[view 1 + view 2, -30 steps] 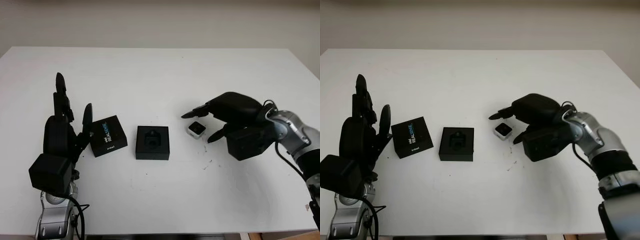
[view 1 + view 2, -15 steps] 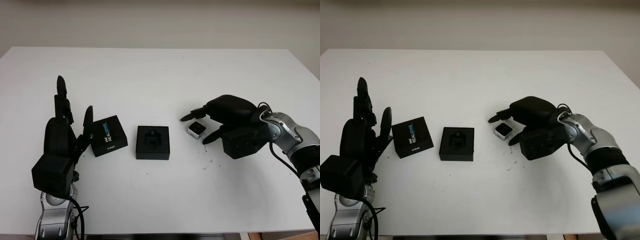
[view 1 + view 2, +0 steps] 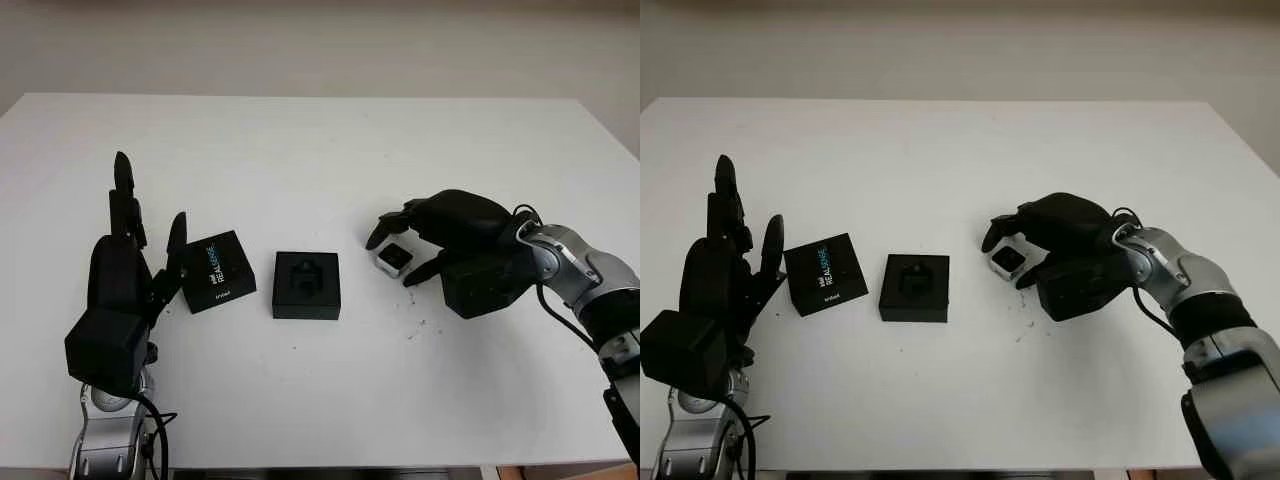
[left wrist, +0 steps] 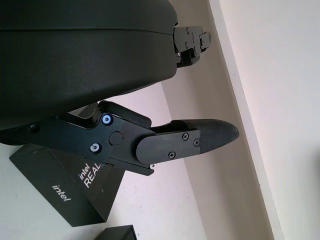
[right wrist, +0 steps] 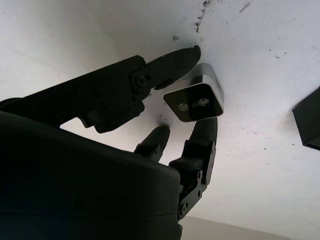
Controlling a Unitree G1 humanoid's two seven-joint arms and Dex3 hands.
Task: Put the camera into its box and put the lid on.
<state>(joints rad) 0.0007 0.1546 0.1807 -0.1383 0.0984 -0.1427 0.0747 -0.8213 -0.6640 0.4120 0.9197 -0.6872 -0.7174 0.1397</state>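
Note:
The small silver camera (image 5: 195,101) lies on the white table (image 3: 320,150), right of centre, one edge tipped up. My right hand (image 3: 393,260) is closing on it: the thumb (image 5: 170,62) is at one side and a finger (image 5: 202,135) at the opposite side. The open black box (image 3: 306,285) with its moulded insert sits at mid-table, left of the camera. Its lid (image 3: 217,271), black with white and blue lettering, lies flat further left. My left hand (image 3: 148,215) stands open just left of the lid, apart from it.
Small dark specks (image 3: 415,325) mark the table in front of the right hand. The table's far half and the strip along its front edge (image 3: 330,420) are bare white surface. A pale wall rises behind the table.
The right hand's fingers have curled in around the camera, from wider apart to closer either side of it. The left hand has stayed put.

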